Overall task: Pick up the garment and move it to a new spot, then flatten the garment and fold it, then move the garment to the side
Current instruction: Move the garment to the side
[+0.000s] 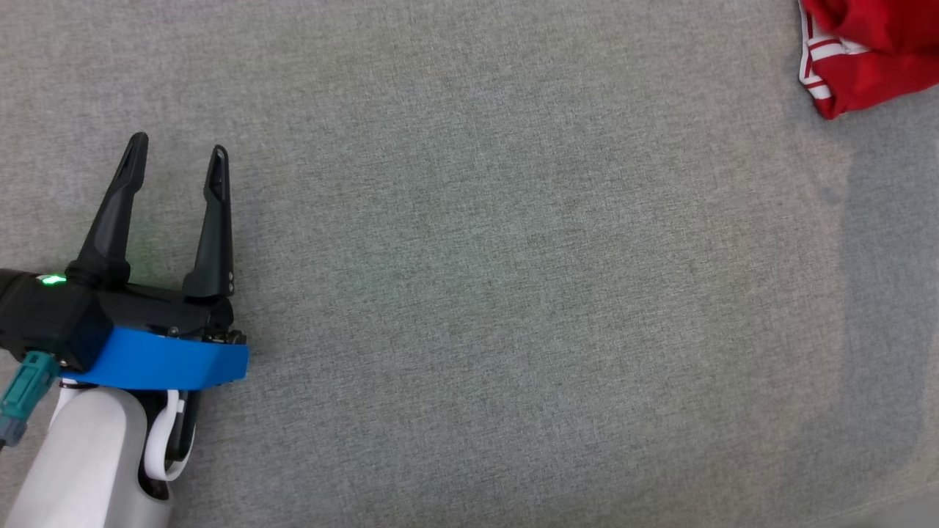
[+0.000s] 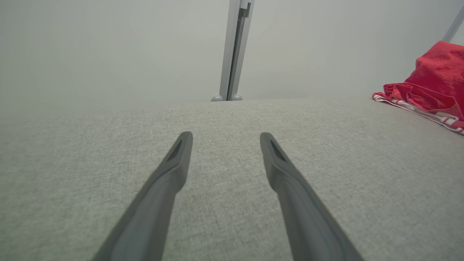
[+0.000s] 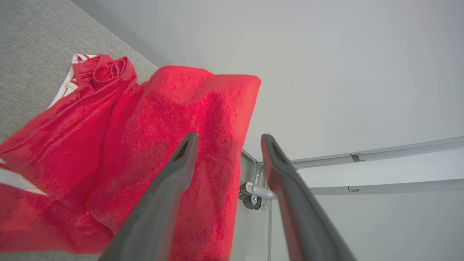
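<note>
Plainly, the right claw (image 3: 229, 137) stands parted near the garment (image 3: 163, 119).

The left gripper (image 1: 178, 145) has two long black fingers (image 1: 213, 235), tapering, each with a slot near the tip. They spring from a black block (image 1: 44, 323) with a small green light (image 1: 51, 279) and a bright blue band (image 1: 165, 361) round its base. A teal plug (image 1: 26, 385) sits at its side; below, a pale grey forearm (image 1: 88, 455) and a white loop (image 1: 158, 440). The right gripper (image 3: 230, 136) has like fingers, dark grey
</note>
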`<state>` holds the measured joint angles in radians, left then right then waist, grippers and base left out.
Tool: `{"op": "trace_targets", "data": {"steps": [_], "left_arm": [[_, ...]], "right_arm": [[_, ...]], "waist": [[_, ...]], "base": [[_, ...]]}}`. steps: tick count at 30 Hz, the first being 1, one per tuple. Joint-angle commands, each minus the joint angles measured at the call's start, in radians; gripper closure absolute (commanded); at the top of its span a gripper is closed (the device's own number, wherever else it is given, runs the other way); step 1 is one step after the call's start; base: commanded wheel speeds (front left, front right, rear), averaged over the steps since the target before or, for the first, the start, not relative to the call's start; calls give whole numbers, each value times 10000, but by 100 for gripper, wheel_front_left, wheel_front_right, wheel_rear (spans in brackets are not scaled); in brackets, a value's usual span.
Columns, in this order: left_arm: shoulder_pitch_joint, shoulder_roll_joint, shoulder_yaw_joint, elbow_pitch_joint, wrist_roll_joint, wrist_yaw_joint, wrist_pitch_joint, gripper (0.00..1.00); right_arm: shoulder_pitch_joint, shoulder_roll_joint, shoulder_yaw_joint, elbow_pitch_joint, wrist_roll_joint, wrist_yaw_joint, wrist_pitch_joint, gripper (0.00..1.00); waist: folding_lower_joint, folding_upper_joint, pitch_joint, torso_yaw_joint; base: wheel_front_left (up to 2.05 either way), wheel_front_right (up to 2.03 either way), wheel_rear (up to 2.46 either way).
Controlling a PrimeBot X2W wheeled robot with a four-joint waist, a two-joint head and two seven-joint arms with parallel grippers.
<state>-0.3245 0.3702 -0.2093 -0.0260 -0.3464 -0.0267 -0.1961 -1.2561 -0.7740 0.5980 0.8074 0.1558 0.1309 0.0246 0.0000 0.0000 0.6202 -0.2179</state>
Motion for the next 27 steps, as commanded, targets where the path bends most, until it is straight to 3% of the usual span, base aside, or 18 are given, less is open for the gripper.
{"op": "trace_targets", "data": {"steps": [1, 6, 13, 17, 23, 27], "left_arm": [[163, -29, -57, 184, -42, 30, -37, 0], [232, -195, -110, 364, -147, 40, -206, 0], [619, -621, -177, 1044, -337, -34, -530, 0], [1235, -958, -103, 1522, -507, -40, -638, 0], [2019, -1231, 39, 1877, -595, -33, -689, 0], [2595, -1420, 271, 1872, -587, -14, -691, 0]], "right_arm": [[278, 213, -147, 54, -223, -3, -193, 0], [705, 465, -429, 144, -430, -3, -518, 0], [2073, 1343, -1817, 114, 257, -2, -1742, 0], [3709, 2088, -2419, -400, 755, -2, -2374, 0], [5726, 2693, -2970, -1307, 1242, 0, -2649, 0], [7499, 3290, -3982, -2207, 1467, -2, -2721, 0]], "waist": [[0, 0, -177, 86], [0, 0, -623, 268], [0, 0, -2017, 782], [0, 0, -3211, 1171], [0, 0, -4325, 1514], [0, 0, -5009, 1790]], "base": [[0, 0, 0], [0, 0, 0], [0, 0, 0], [0, 0, 0], [0, 0, 0], [0, 0, 0]]}}
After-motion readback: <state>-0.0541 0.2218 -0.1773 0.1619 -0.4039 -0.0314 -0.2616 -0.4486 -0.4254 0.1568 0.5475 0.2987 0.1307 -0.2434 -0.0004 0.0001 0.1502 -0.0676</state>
